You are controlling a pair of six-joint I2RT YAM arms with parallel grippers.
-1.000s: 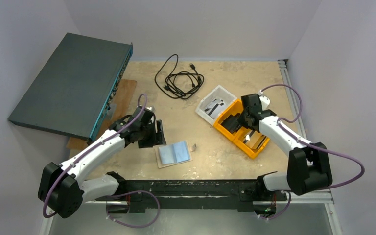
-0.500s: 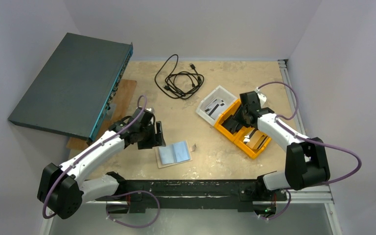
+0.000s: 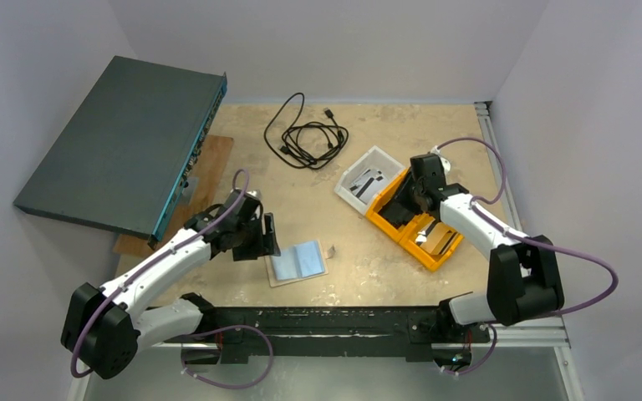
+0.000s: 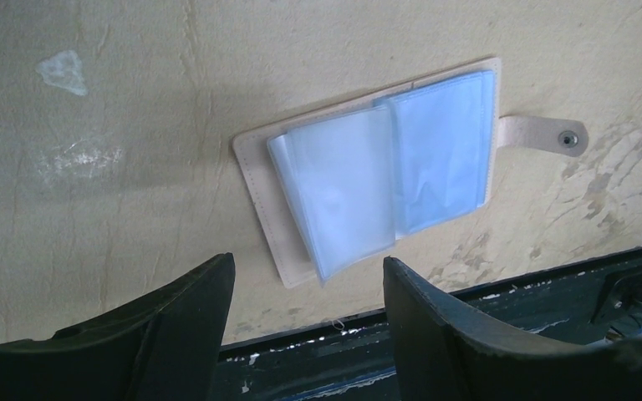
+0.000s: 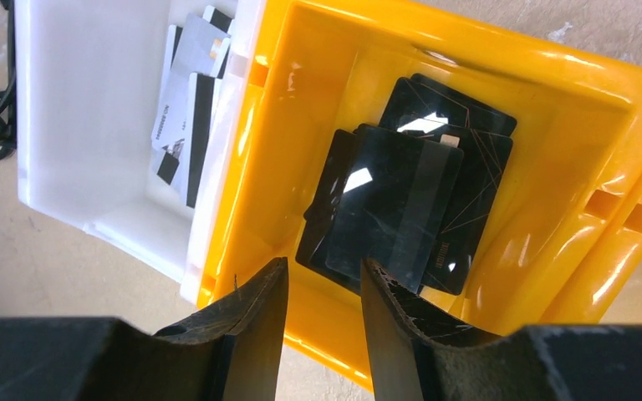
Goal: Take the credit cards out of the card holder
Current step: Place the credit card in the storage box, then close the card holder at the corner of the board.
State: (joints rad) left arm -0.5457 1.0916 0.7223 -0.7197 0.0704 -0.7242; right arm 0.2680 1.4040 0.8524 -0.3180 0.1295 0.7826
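Right claw [image 5: 322,288] has opened over one bin [image 5: 552,109] of about four black cards [image 5: 393,209].

A robotics lab cell is suggested: a scuffed beige tabletop [image 3: 368,267] is boxed in by plain pale grey walls [image 3: 343,42], 2 white-and-black robot arms [image 3: 163,261] are bolted to a black metal rail [image 3: 334,322] at 6 o'clock, and a dark teal rack-mount unit [image 3: 121,142] is propped at 10 o'clock.

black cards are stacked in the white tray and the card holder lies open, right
No: the black cards are stacked in the orange bin, as the right wrist view shows. The card holder does lie open.
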